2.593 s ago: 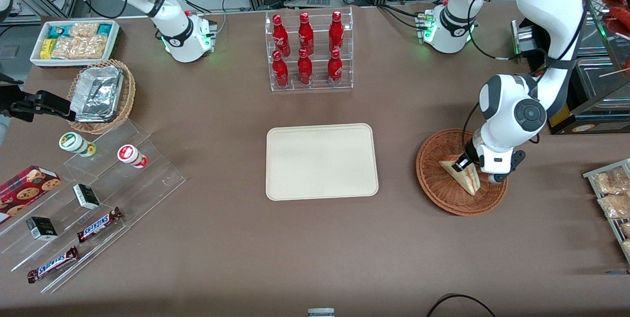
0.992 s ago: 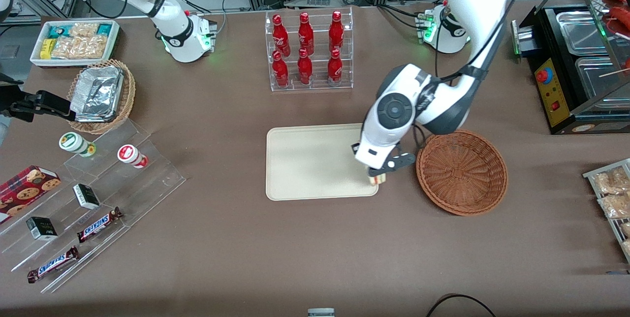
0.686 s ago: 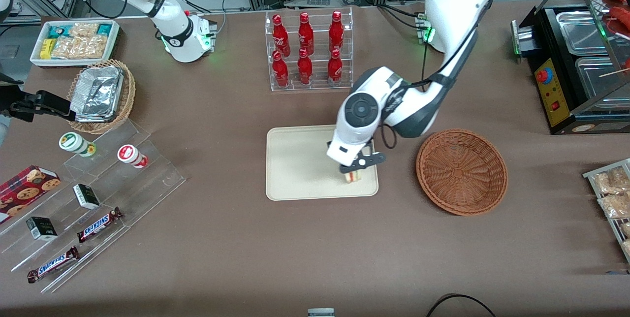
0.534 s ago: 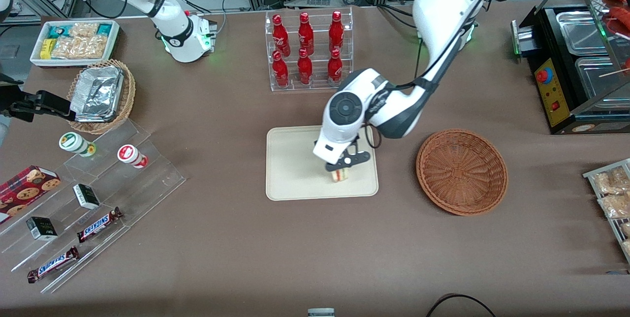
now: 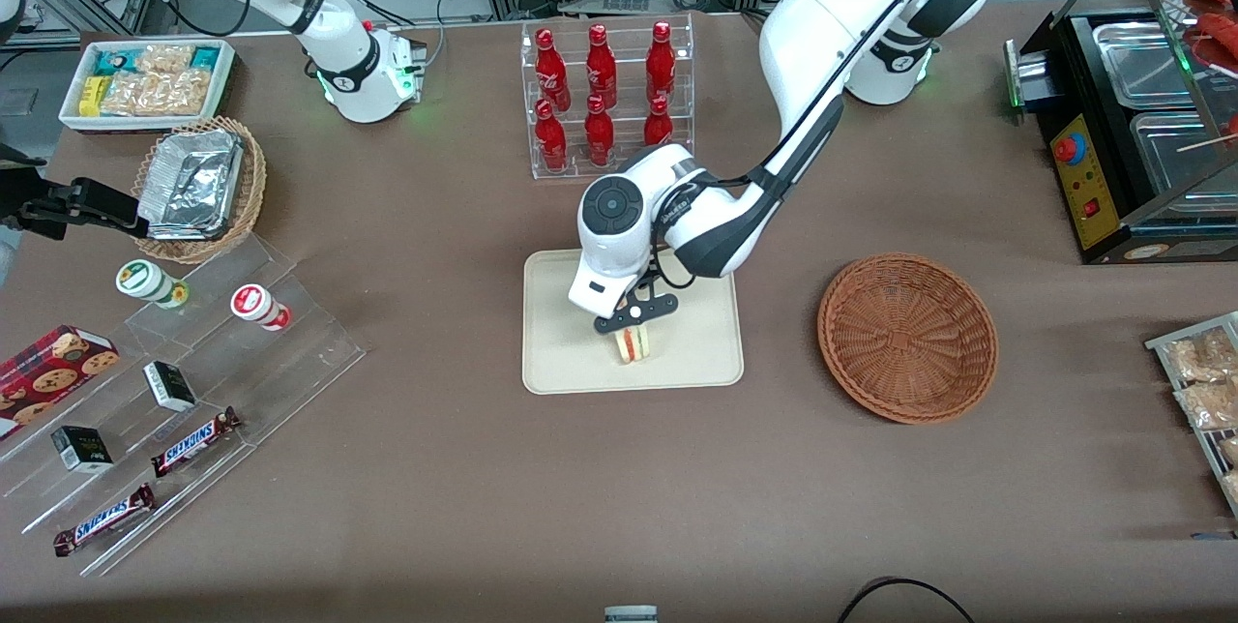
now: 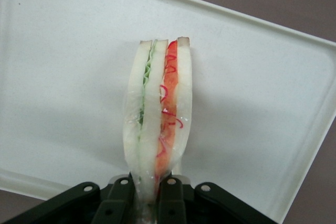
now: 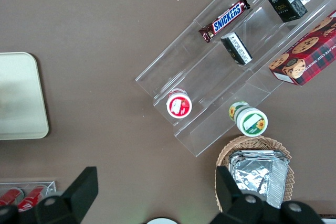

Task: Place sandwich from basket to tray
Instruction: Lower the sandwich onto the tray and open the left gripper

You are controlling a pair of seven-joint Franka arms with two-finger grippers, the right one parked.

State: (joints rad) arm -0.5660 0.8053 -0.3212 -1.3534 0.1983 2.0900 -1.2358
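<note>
My left gripper [image 5: 633,325] hangs over the cream tray [image 5: 561,367], shut on the sandwich [image 5: 633,343]. The wedge stands on edge just above the tray's middle. In the left wrist view the sandwich [image 6: 157,114] shows white bread with green and red filling, its narrow end pinched between the black fingers [image 6: 121,203], with the tray [image 6: 63,77] underneath. The reddish-brown basket [image 5: 907,337] sits beside the tray toward the working arm's end of the table, with nothing in it.
A clear rack of red bottles [image 5: 604,101] stands farther from the front camera than the tray. Toward the parked arm's end lie an acrylic stand with snacks [image 5: 193,381], a tan basket of foil containers [image 5: 198,188] and a white bin [image 5: 145,81]. A metal counter [image 5: 1141,120] stands at the working arm's end.
The gripper lifted the sandwich out of the basket and carried it sideways over the tray. In the last half second it moved on toward the tray's middle, still holding it.
</note>
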